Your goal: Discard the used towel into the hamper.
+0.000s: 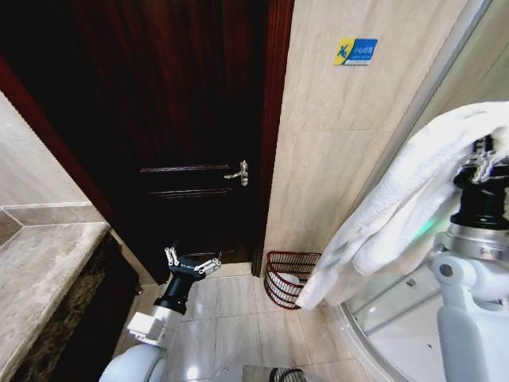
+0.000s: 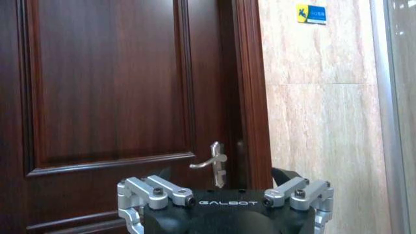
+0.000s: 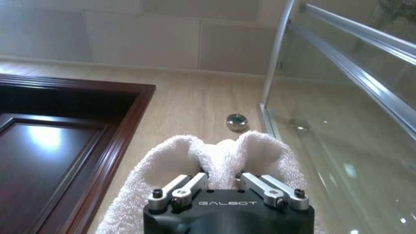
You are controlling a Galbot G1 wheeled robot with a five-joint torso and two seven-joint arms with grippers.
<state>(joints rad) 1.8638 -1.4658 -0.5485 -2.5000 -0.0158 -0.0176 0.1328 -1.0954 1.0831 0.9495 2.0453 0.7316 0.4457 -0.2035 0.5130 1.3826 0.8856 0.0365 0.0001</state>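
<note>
- Clamping the white towel (image 1: pixel 398 199) at frame right, my right gripper (image 3: pixel 221 178) holds it high above the hamper (image 1: pixel 288 278).
- Towel folds cover the hamper's right edge.
- My left gripper (image 1: pixel 191 261) hangs open, lower centre-left.

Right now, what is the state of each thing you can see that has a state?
Towel: held up by the right gripper, hanging down.
Hamper: on the floor by the wall, something white in it.
Door: closed.
Left gripper: open, holding nothing, low before the door.
</note>
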